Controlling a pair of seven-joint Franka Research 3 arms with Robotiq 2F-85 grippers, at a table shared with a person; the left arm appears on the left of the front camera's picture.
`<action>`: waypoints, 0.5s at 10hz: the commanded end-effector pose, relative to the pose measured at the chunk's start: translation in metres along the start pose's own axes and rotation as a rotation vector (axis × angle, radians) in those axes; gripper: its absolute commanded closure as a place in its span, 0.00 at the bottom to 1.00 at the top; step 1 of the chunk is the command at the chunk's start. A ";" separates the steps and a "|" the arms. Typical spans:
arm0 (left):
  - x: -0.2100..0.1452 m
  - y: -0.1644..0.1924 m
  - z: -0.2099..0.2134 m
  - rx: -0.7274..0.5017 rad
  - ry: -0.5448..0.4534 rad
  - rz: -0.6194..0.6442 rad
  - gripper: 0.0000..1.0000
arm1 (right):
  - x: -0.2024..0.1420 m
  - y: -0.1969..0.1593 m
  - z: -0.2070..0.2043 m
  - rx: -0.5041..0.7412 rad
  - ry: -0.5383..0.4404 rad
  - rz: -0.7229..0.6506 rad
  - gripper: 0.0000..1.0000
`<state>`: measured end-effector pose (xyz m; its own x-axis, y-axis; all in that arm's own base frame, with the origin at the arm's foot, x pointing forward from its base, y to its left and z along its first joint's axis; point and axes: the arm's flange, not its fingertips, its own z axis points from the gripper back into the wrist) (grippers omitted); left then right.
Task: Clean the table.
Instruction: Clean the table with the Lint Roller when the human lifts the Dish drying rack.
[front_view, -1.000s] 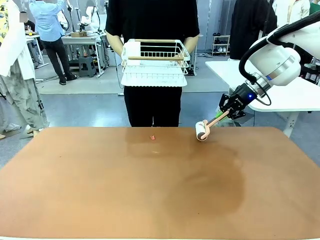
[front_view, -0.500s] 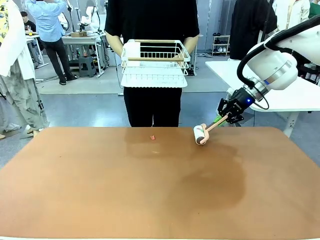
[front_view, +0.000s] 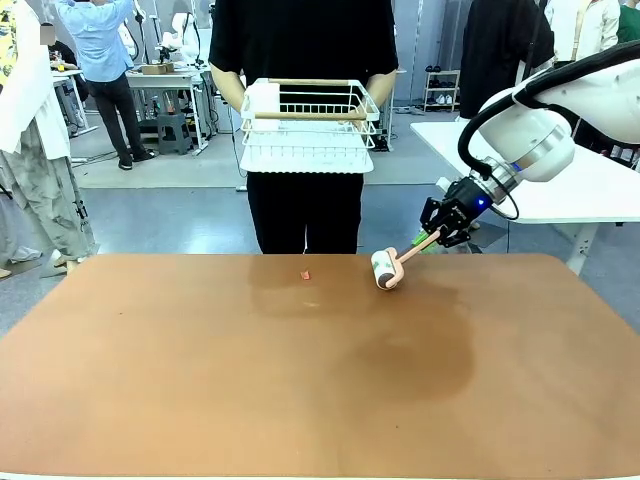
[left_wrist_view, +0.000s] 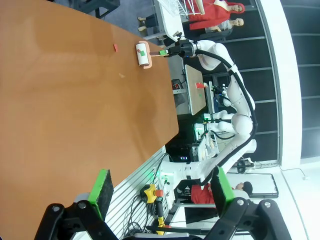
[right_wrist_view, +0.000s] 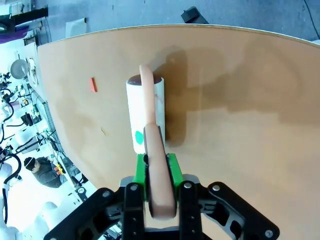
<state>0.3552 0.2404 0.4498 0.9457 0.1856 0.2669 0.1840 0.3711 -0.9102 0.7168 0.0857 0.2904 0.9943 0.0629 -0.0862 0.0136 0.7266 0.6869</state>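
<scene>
Right arm (front_view: 545, 125): white rounded shells, black cable (front_view: 466, 140) looped at the wrist, small blue light (front_view: 483, 201) near the flange. Right gripper (right_wrist_view: 155, 166): black linkage, silver screws (right_wrist_view: 187, 185) at the pivots, green pads (right_wrist_view: 173, 167). Left gripper (left_wrist_view: 160, 187): same build, black links, green-lined jaws, silver pivot bolts.

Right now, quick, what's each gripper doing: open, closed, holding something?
Left gripper: open, holding nothing.
Right gripper: closed on the pink handle of the lint roller.
</scene>
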 end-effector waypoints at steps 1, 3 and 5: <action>-0.003 -0.001 0.002 -0.013 -0.001 -0.008 0.00 | 0.013 0.002 -0.032 -0.063 0.014 -0.056 1.00; -0.003 -0.001 0.002 -0.013 -0.001 -0.008 0.00 | 0.004 0.018 -0.063 -0.067 -0.013 -0.095 1.00; -0.003 -0.001 0.002 -0.013 -0.001 -0.008 0.00 | -0.003 0.025 -0.088 -0.023 -0.010 -0.119 0.98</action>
<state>0.3551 0.2404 0.4498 0.9457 0.1856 0.2669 0.1840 0.3712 -0.9102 0.7137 0.1568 0.2817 0.9906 0.0200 -0.1350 0.0816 0.7063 0.7032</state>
